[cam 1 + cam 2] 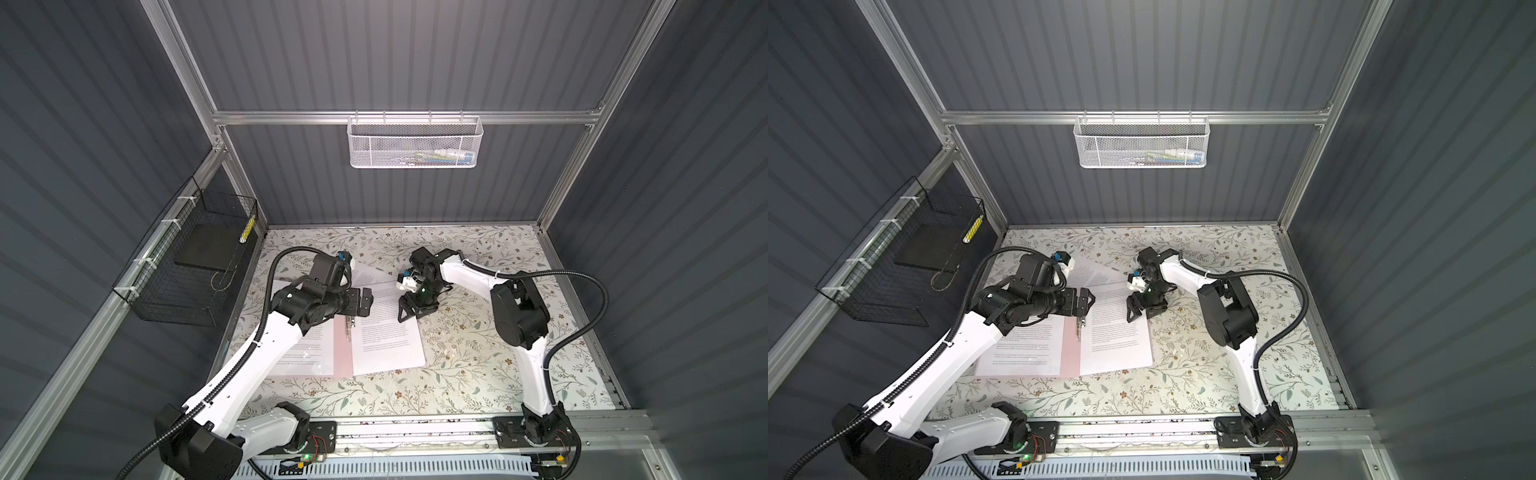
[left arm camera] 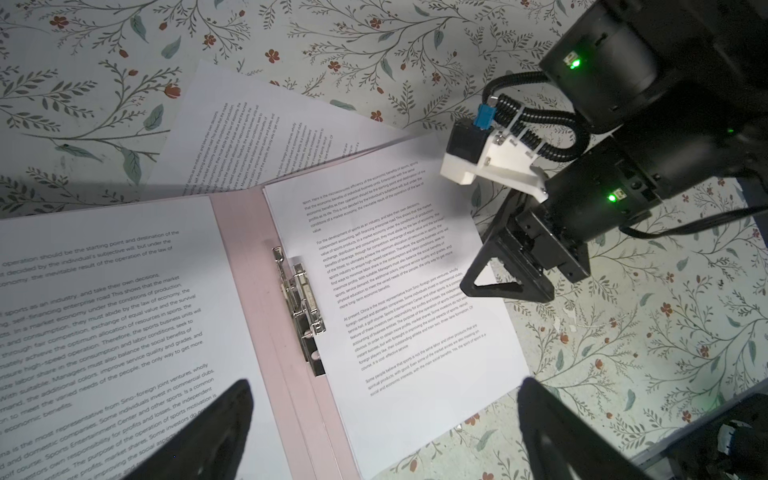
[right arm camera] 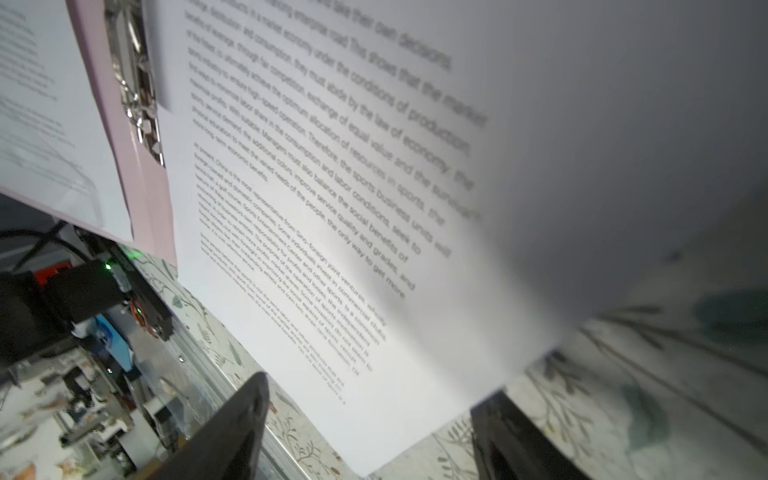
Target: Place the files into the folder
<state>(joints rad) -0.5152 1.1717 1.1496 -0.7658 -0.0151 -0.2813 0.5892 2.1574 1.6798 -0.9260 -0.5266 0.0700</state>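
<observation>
The pale pink folder [image 1: 343, 353] [image 1: 1070, 353] [image 2: 249, 291] [image 3: 124, 166] lies open and flat on the floral table. Its metal clip [image 1: 348, 328] [image 2: 301, 299] runs beside the spine. One of the files [image 1: 386, 332] [image 1: 1117, 336] [image 2: 395, 291] [image 3: 332, 208] covers the right half, a second sheet [image 1: 311, 353] [image 2: 104, 311] the left half. A third sheet [image 1: 365, 274] [image 2: 232, 133] pokes out behind the folder. My left gripper [image 1: 365, 301] [image 2: 384, 436] hovers open above the spine's far end, holding nothing. My right gripper [image 1: 417, 309] [image 3: 374, 436] is open over the right sheet's outer edge, holding nothing.
A black wire basket [image 1: 187, 282] holding a black slab [image 1: 203, 249] hangs on the left wall. A white mesh basket [image 1: 415, 141] hangs on the back rail. Bare floral tabletop [image 1: 457, 374] lies right of and in front of the folder, up to the aluminium front rail [image 1: 415, 428].
</observation>
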